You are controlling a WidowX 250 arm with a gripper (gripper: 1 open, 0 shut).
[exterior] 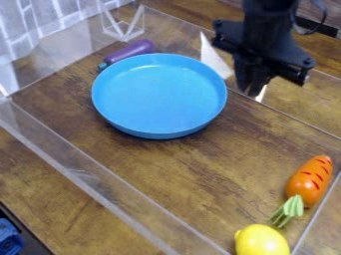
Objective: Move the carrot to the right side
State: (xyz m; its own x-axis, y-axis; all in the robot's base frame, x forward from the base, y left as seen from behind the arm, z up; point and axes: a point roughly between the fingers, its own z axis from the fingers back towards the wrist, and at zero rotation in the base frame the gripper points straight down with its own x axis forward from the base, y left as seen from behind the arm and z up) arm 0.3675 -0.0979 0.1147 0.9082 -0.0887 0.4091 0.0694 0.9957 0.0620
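The toy carrot (309, 183) lies on the wood-grain tabletop (160, 184) near the right edge of the view, low down. Its tapered orange body has short dark grooves and points up and slightly right, while its pale green leafy top points down toward the lower left. Just beyond those leaves, at the bottom edge, sits a yellow lemon-shaped toy (261, 240).

Well apart from the carrot, up and to the left, is a round, shallow blue bowl (159, 95). Its smooth blue inside shows from rim to rim. A purple eggplant-like toy (127, 55) lies outside the bowl, near its upper left rim.

The dark pincer (250, 88) reaches down from the top right, to the right of the bowl and well apart from the carrot. It is closed; whether its tips touch anything is too dark to tell. A white, pointed shape (213, 56) shows beside it, on the left. Part of a blue object (10, 239) shows in the bottom left corner.
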